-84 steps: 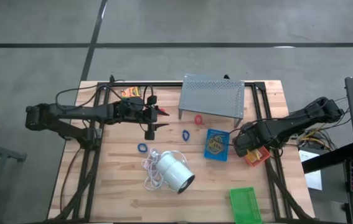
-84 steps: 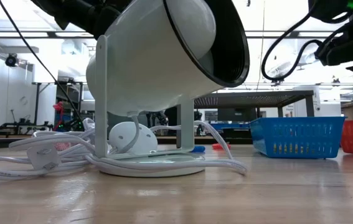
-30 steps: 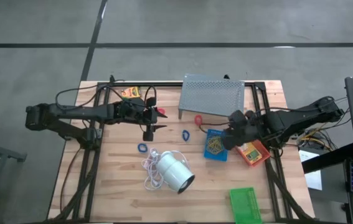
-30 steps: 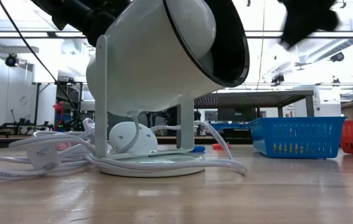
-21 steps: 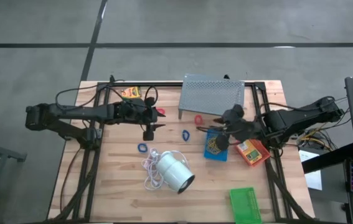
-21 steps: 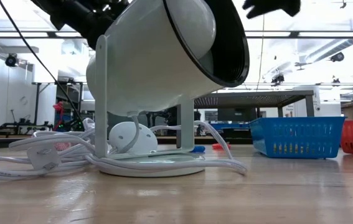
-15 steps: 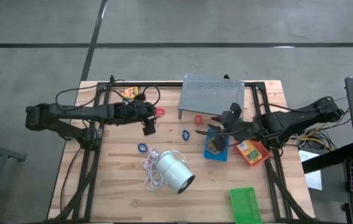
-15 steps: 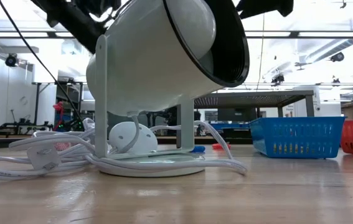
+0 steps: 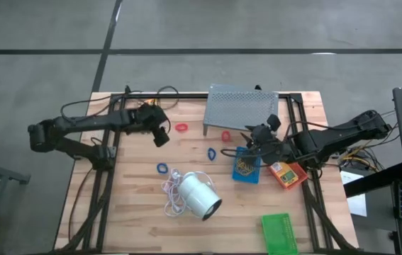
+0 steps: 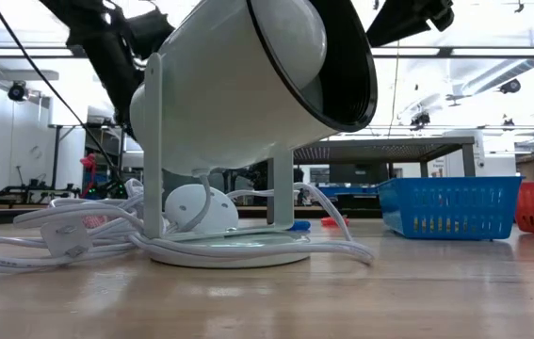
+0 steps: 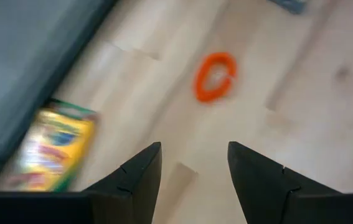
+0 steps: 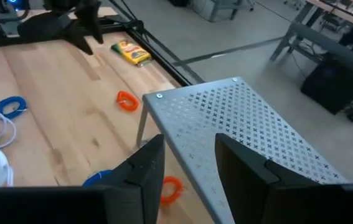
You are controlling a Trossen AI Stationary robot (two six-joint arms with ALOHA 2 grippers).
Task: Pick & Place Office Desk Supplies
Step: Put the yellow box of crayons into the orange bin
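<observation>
My left gripper (image 9: 162,134) is open over the table's far left part; a red loop (image 9: 181,128) (image 11: 213,76) lies flat ahead of it and a yellow printed box (image 9: 146,105) (image 11: 55,146) lies near the far edge. My right gripper (image 9: 252,140) (image 12: 188,168) is open, above the far end of the blue tray (image 9: 247,164), which holds a tan tangle. A second red loop (image 9: 225,135) lies by the grey stand. Two blue loops (image 9: 212,153) (image 9: 162,168) lie mid-table. The red tray (image 9: 288,173) holds a yellow-orange box. The green tray (image 9: 280,232) sits near the front edge.
The grey perforated stand (image 9: 242,110) (image 12: 238,130) stands at the far edge, just beyond my right gripper. A big white lamp (image 9: 199,196) (image 10: 248,104) with a coiled white cord (image 9: 172,191) lies at the table's near middle and fills the low view.
My left gripper has drawn back toward the table's left edge, away from the red loop, which stays flat on the table. My right gripper has moved a little left and toward the far edge, over the blue tray toward the grey stand, and has turned.
</observation>
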